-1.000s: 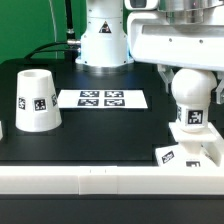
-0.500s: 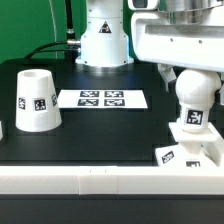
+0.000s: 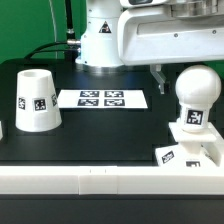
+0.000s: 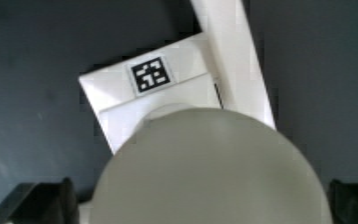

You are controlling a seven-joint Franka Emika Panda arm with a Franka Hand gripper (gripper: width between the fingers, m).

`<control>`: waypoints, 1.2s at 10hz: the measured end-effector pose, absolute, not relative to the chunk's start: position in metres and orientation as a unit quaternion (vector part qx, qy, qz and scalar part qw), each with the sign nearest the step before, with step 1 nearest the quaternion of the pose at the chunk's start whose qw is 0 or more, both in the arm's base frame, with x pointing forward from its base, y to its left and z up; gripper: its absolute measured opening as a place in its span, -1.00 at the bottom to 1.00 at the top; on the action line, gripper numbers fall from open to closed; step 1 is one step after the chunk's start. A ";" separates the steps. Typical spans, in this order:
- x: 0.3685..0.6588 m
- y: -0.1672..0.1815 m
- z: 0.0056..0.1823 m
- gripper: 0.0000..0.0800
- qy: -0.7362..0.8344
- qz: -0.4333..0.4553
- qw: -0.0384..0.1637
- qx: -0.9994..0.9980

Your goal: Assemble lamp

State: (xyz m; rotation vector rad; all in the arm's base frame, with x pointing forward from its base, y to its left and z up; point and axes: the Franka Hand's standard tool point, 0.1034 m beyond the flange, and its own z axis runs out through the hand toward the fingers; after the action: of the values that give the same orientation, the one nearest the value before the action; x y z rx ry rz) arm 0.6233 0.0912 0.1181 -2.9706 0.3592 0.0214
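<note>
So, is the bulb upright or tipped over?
Upright. The bulb stands straight on the base, with its round end on top.

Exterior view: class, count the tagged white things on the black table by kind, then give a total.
shade: 1
bulb: 1
base: 1
marker board: 1
Total: 4
</note>
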 end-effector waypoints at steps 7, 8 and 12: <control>0.624 0.090 0.116 0.75 -0.177 -0.018 0.056 -0.982; 0.625 0.090 0.116 0.75 -0.252 -0.025 0.042 -0.967; 0.632 0.094 0.120 0.75 -0.443 -0.037 0.000 -0.896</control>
State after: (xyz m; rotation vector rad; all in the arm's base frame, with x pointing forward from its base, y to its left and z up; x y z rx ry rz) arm 0.6318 0.0942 0.1196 -2.8148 -1.3907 -0.1163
